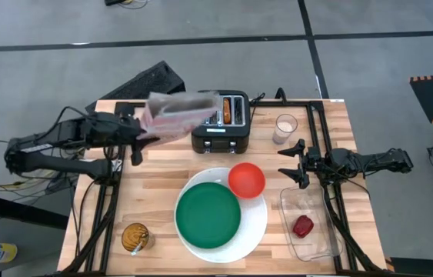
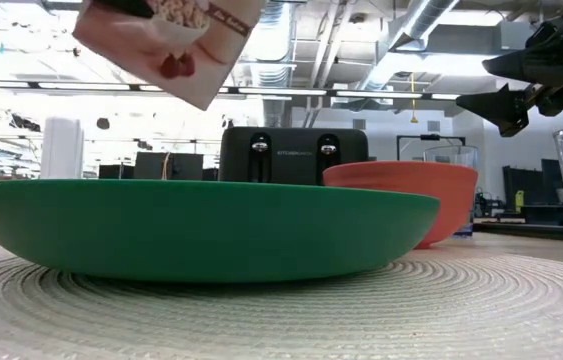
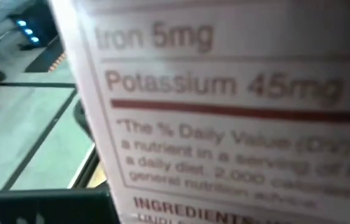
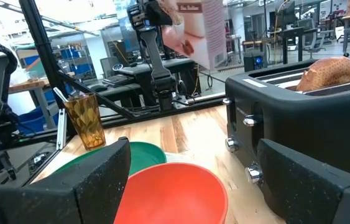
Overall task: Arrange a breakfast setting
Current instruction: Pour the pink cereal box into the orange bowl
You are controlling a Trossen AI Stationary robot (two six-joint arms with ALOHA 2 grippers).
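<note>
A light butcher-block wooden table [image 1: 162, 185] carries everything. At its far middle stands a black toaster [image 1: 221, 121], with a bagel [image 1: 222, 109] in one slot. To the right of the toaster stands a clear cup [image 1: 284, 128] of something pale (contents unclear). A large white placemat [image 1: 256, 227] sits at the near centre. A clear plastic tray [image 1: 308, 223] lies on the near right, and an amber glass [image 1: 136, 238] stands at the near left corner.
</note>
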